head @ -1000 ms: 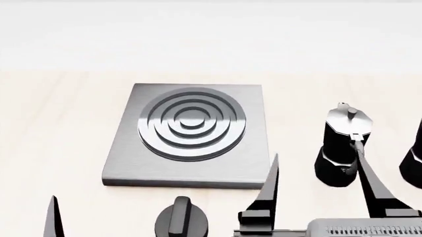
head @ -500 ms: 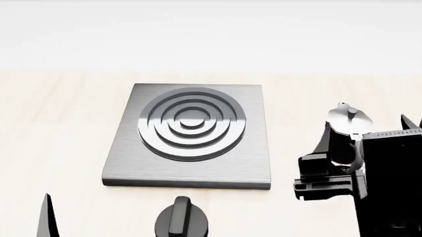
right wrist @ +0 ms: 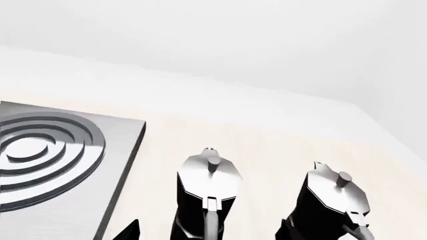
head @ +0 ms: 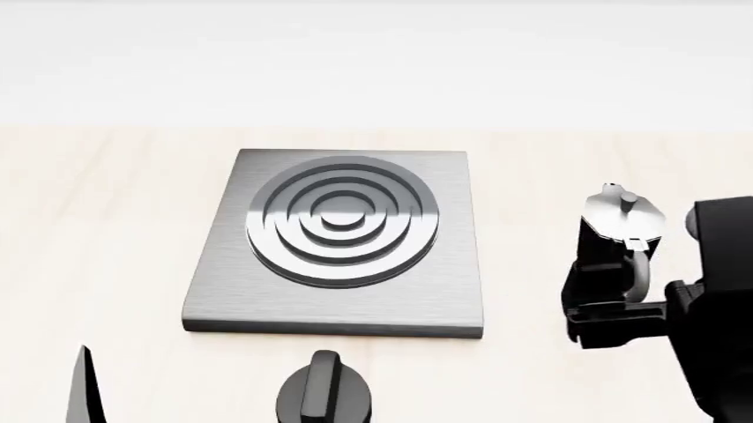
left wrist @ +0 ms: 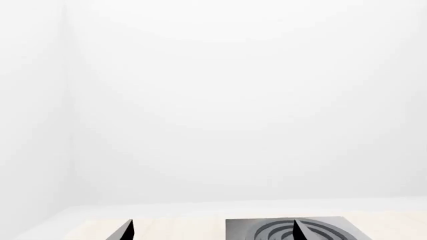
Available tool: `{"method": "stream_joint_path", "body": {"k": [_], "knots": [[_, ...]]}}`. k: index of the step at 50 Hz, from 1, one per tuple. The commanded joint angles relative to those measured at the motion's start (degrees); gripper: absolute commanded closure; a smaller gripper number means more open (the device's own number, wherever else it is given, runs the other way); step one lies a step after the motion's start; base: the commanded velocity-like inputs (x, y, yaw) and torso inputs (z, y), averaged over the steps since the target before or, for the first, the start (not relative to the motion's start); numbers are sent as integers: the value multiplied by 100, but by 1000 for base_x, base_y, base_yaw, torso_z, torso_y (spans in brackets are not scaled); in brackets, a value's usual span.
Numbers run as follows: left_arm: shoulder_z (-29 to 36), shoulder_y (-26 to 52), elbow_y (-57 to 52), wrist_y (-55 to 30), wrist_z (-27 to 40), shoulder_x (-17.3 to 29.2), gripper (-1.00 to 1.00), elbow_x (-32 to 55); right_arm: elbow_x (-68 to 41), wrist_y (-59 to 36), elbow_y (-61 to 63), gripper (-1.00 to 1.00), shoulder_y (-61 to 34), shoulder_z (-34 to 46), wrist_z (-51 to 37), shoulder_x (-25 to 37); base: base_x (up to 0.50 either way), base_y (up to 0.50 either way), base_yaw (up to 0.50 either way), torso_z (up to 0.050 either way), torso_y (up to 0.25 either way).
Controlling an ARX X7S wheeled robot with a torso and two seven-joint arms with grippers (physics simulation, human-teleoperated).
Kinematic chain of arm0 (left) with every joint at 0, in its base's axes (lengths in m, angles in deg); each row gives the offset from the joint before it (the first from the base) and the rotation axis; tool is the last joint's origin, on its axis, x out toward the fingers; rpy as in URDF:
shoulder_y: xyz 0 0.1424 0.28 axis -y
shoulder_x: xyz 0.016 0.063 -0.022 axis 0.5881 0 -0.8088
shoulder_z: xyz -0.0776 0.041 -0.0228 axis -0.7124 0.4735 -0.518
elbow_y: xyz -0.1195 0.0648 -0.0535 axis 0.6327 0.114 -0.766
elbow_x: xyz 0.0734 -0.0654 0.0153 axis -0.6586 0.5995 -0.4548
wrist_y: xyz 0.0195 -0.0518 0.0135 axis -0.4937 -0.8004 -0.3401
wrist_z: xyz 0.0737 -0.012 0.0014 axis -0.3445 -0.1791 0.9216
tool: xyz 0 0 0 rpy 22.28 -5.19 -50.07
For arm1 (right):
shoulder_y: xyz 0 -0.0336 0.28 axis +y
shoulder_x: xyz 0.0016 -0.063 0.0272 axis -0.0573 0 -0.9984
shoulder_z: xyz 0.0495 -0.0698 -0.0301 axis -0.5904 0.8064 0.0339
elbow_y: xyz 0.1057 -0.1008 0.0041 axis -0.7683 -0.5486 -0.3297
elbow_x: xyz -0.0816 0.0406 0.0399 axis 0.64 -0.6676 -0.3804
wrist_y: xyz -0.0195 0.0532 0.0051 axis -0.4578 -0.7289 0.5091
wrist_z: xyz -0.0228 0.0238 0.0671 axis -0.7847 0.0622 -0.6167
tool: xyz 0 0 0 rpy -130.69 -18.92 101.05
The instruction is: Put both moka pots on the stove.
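Stove point(head: 335, 240) lies flat on the pale wooden table point(head: 118, 220), its ring burner bare. Just to its right stands one moka pot point(head: 615, 231), upright, handle facing the robot. The right gripper point(right wrist: 207, 231) has its fingers spread, still short of that pot, not closed on it. The second moka pot point(right wrist: 332, 201) stands beside the first, further from the stove, also on the table. Near the stove's front edge sits a round black knob point(head: 323, 393). The left gripper point(left wrist: 212, 231) is spread wide and holds nothing, on the stove's left side.
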State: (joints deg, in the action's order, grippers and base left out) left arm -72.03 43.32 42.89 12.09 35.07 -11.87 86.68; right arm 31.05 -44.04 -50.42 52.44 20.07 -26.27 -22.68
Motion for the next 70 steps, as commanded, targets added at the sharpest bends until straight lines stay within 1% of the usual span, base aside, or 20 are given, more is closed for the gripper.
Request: {"method": "stream_joint_path", "body": {"k": [1, 9, 20, 34, 70], "knots": [[28, 21, 18, 4, 52, 31, -100, 8, 17, 45, -579, -100, -195, 118, 139, 40, 0, 0, 0, 0, 0], [57, 31, 42, 21, 72, 56, -100, 15, 153, 384, -1188, -100, -335, 273, 226, -8, 0, 0, 0, 0, 0], [123, 44, 35, -21, 111, 79, -100, -3, 205, 545, -1570, -100, -510, 409, 321, -44, 0, 0, 0, 0, 0], [148, 62, 110, 22, 150, 113, -100, 27, 446, 1035, -2464, -100, -732, 755, 416, -223, 0, 0, 0, 0, 0], [254, 105, 140, 27, 249, 185, -100, 43, 720, 1991, -4212, -100, -1088, 1050, 640, -460, 0, 0, 0, 0, 0]]}}
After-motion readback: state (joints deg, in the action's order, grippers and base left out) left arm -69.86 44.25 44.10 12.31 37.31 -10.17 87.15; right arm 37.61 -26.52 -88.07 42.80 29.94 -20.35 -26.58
